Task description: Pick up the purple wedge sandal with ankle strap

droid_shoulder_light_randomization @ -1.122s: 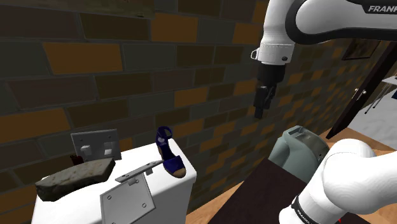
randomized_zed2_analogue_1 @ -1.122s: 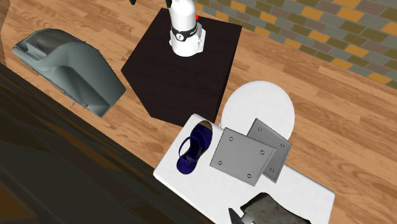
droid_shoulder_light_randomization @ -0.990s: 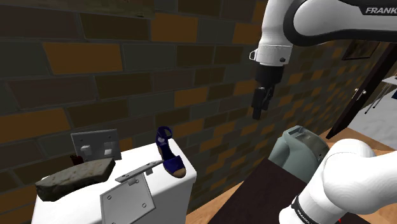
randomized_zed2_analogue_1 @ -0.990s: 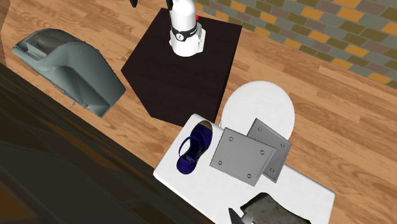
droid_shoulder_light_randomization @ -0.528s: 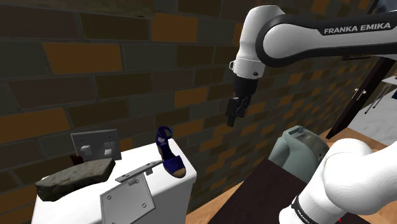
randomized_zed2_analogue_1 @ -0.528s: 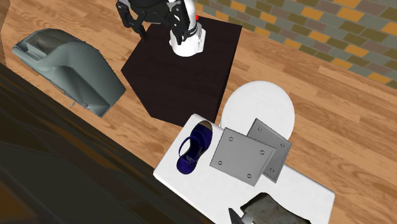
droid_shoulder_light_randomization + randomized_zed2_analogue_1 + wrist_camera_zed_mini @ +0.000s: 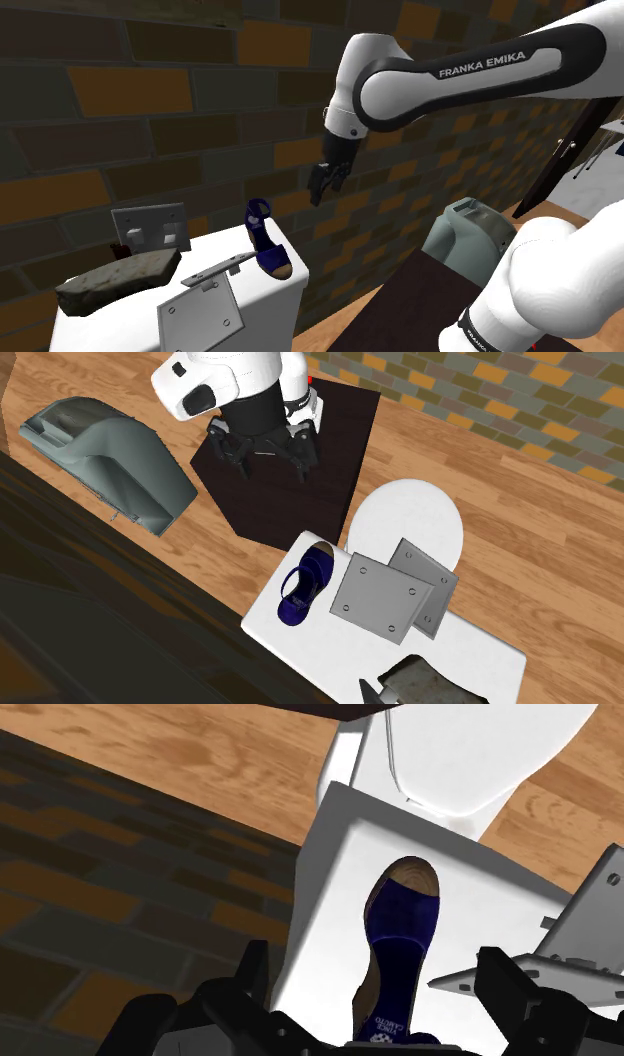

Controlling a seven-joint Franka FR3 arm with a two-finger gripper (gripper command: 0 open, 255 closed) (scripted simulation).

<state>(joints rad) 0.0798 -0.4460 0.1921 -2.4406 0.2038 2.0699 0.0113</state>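
Sandal (image 7: 268, 246): deep blue-violet, tan wedge sole, ankle strap standing up. It sits on the white counter (image 7: 296, 283), at the counter's end nearest the stand (image 7: 290, 502) and close to its wall-side edge. Grey holed plates (image 7: 385, 597) lie on the counter just beside it.

End effector (image 7: 320, 186) hangs high off that counter end, well apart from the shoe. Fingers are spread wide, nothing held. In the wrist view the sandal lies between the fingers, far below.

I read this as the approach; grasp not begun. Next I'd bring it over the counter, descend, straddle the wedge across its width clear of the plates, then close.
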